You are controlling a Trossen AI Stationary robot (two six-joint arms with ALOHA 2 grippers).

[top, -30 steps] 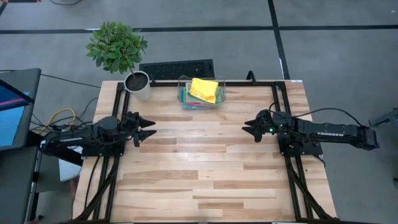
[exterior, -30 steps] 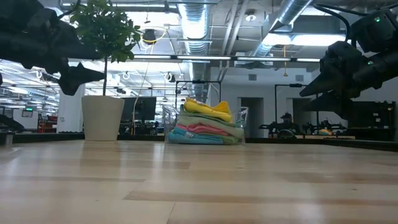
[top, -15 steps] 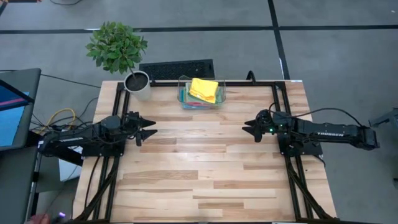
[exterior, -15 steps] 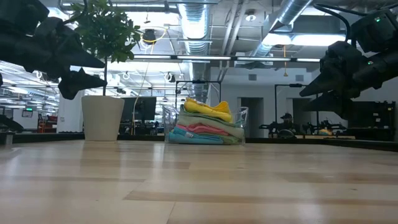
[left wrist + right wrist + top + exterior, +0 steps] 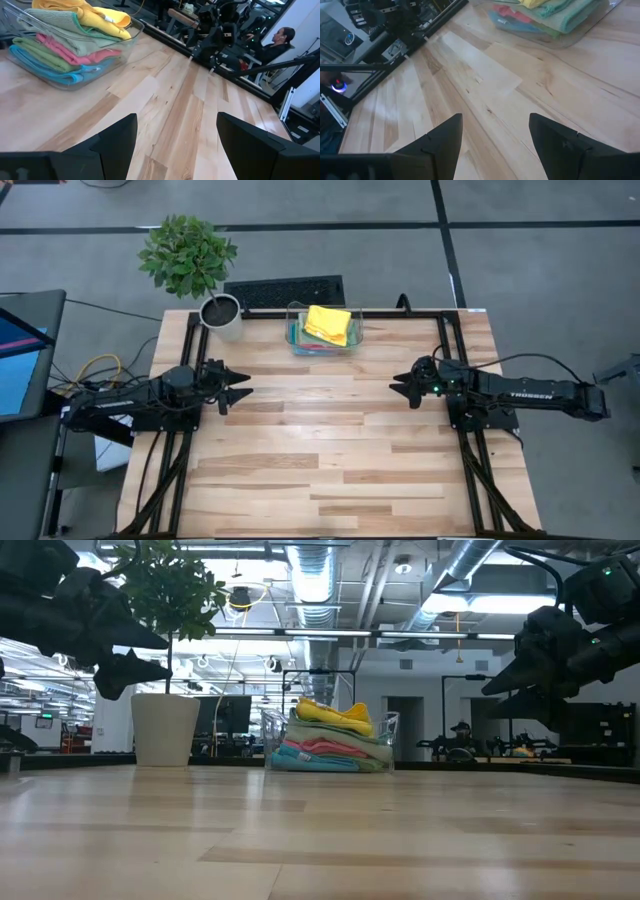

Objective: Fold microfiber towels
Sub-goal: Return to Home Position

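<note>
Five folded microfiber towels sit stacked in the clear rectangular plastic bin at twelve o'clock on the pale wooden table.
From above mostly the yellow top cloth shows; the low and left wrist views reveal the layers beneath: pale sage green, pink, bright green, then bright blue. The left gripper at nine o'clock and the right gripper at three o'clock hover with fingers spread wide, holding nothing.

An open workshop around a pale wooden table.
The plank table stands on a grey concrete floor crossed by dark lines. A potted plant sits at its far left corner, with a black keyboard just right of it. Silver ducts and bright ceiling lights run overhead.
</note>
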